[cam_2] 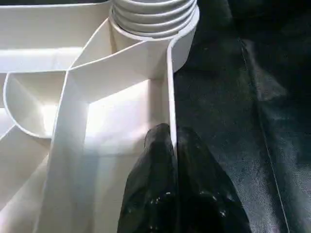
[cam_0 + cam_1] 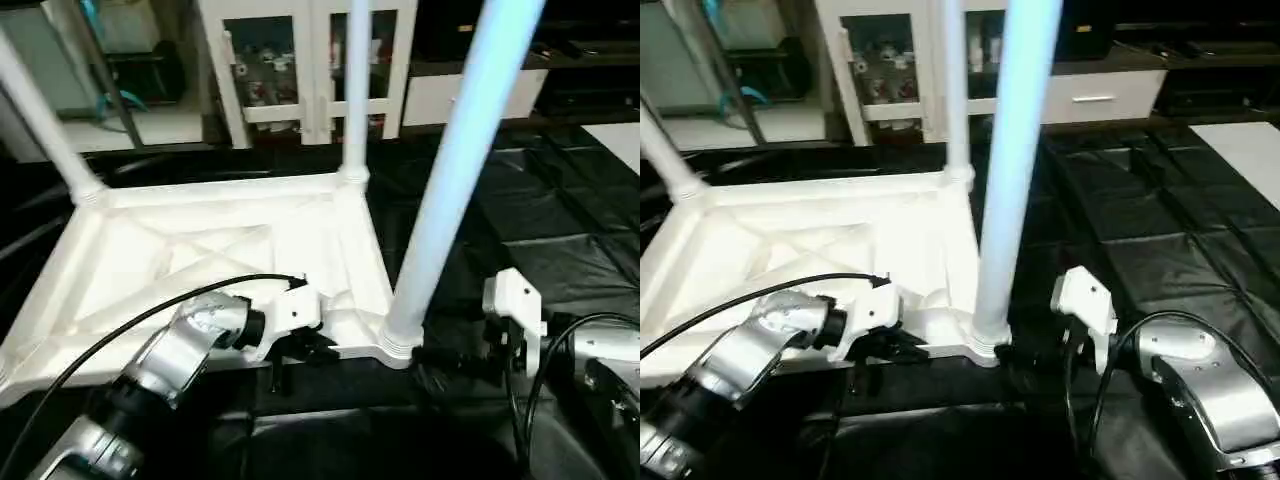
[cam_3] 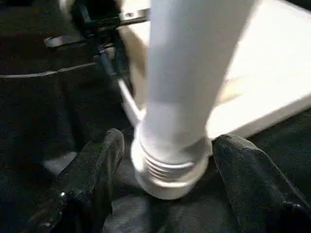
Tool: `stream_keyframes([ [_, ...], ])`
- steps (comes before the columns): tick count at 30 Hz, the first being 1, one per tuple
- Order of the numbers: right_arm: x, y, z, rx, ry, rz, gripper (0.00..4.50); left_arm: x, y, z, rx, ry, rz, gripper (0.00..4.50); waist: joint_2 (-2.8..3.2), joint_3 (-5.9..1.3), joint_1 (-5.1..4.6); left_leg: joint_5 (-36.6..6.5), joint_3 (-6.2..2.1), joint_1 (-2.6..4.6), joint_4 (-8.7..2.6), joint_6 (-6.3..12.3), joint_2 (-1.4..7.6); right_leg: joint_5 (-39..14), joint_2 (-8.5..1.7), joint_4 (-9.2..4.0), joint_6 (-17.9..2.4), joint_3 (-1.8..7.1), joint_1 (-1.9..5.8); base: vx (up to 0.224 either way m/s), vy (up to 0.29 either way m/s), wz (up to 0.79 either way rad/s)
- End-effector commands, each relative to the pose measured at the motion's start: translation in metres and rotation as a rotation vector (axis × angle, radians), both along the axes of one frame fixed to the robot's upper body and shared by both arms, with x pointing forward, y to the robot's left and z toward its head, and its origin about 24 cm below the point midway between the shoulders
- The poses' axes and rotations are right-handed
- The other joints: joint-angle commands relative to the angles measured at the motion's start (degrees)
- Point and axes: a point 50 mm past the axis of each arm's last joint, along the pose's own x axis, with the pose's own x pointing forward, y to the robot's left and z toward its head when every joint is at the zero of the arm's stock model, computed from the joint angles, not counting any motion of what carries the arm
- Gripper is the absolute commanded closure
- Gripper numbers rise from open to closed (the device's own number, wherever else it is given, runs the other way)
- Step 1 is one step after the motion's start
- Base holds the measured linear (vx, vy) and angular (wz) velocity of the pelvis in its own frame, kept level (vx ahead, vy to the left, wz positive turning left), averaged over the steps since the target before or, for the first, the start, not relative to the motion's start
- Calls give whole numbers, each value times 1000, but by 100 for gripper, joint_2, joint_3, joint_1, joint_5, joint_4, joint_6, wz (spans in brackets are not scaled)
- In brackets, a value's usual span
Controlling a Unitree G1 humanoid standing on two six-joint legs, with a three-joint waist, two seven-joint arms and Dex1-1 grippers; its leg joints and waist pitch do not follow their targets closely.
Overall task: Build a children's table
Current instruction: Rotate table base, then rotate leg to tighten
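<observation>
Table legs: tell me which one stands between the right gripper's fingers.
The near-right leg, rising from the corner socket closest to the robot. The right gripper straddles its threaded base, fingers apart; the other two legs stand at far corners.

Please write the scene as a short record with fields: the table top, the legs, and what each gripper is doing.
table top: white table top lies upside down on black sheet
legs: three stand in corner sockets: near leg, back leg, left leg
left gripper: left gripper, jaws shut on the top's edge wall beside the near socket
right gripper: right gripper, jaws open on either side of the near leg's base
</observation>
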Motion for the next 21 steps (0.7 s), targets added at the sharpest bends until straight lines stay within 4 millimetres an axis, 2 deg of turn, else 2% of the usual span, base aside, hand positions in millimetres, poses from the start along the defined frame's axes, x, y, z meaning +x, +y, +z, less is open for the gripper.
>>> stream_keyframes([
  [1, -2, 1, -1, -10, 1, 23, 84, -5, -7, -6, 31, 19, -70, 450, -84, -261, -45, -1424, -260, 142, -499, 215, 566, -970, -408, -453, -1280, 249, 89, 0, 0, 0],
  [6, 6, 6, -8, -17, -2, 39, 84, -2, -9, -3, 27, 4, -83, 450, -88, -249, -59, -1629, -274, 124, -528, 50, 556, -1254, -414, -472, -1225, 246, 83, 0, 0, 0],
  [7, 8, 7, -9, -20, -5, 33, 84, -2, -9, -3, 26, 2, -85, 450, -97, -253, -41, -1639, -263, 158, -524, 41, 567, -1217, -415, -476, -1215, 260, 64, 0, 0, 0],
  [8, 11, 8, -10, -29, -11, 32, 84, -2, -10, -3, 23, 3, -87, 450, -114, -255, -49, -1606, -263, 149, -522, 50, 562, -1178, -415, -466, -1233, 258, 73, 0, 0, 0],
  [9, 13, 9, -11, -35, -14, 32, 84, -2, -10, -3, 22, 4, -89, 450, -97, -253, -58, -1577, -275, 126, -527, 49, 559, -1174, -424, -453, -1260, 250, 85, 0, 0, 0],
  [11, 15, 10, -13, -41, -13, 34, 84, -3, -10, -4, 24, 6, -94, 450, -102, -260, -43, -1522, -263, 139, -520, 65, 565, -1112, -417, -456, -1242, 254, 75, 0, 0, 0],
  [12, 15, 10, -14, -45, -11, 36, 84, -4, -10, -5, 24, 9, -97, 450, -73, -265, -37, -1459, -269, 127, -521, 70, 565, -1009, -420, -440, -1264, 250, 85, 0, 0, 0],
  [16, 19, 13, -17, -46, -5, 44, 84, -5, -9, -4, 24, 11, -106, 450, -80, -278, -38, -1338, -262, 103, -506, 156, 558, -727, -420, -420, -1326, 240, 103, 0, 0, 0],
  [20, 21, 16, -22, -41, 10, 67, 84, -4, -7, -4, 31, 7, -106, 450, -59, -270, -43, -1415, -270, 93, -515, 162, 561, -837, -420, -422, -1338, 233, 107, 0, 0, 0],
  [21, 21, 16, -23, -39, 14, 72, 102, -4, -7, -4, 31, 7, -106, 450, -64, -265, -41, -1485, -263, 109, -520, 133, 563, -909, -417, -434, -1340, 236, 99, 0, 0, 0],
])
